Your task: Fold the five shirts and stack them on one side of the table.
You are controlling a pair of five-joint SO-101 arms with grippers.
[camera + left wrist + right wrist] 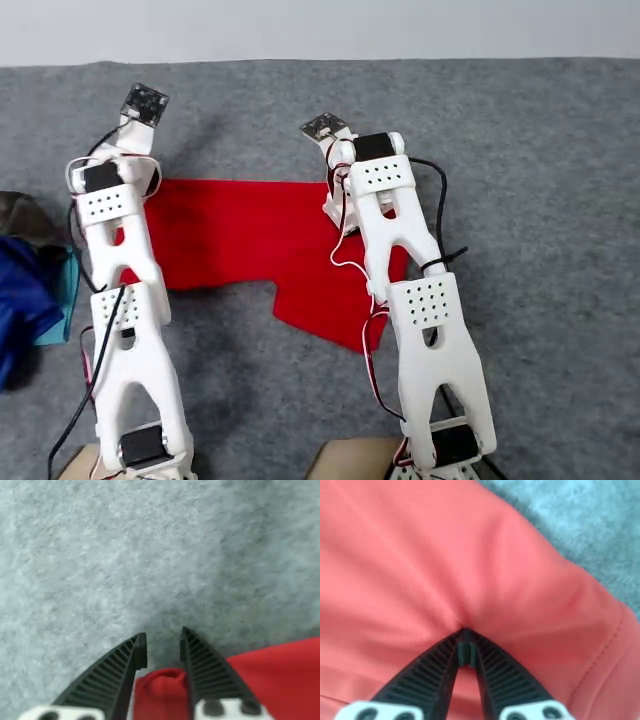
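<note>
While the flat red fabric shirt (240,235) lies spread on the grey felt tabletop (520,130), both arms have grabbed a bit of it. Looks like the left gripper (163,635) is narrowed onto a bunched fold at the shirt's far left corner, and the right gripper (465,632) is pinched tight on cloth near its far right edge. A heap of blue and teal clothes (25,290) sits at the tabletop's left edge.

White plastic left arm (128,330) and right arm (430,330); perforated plates (108,203); black servos (143,445); red, white, black cables (372,375); ribbed black fingers (117,672).
</note>
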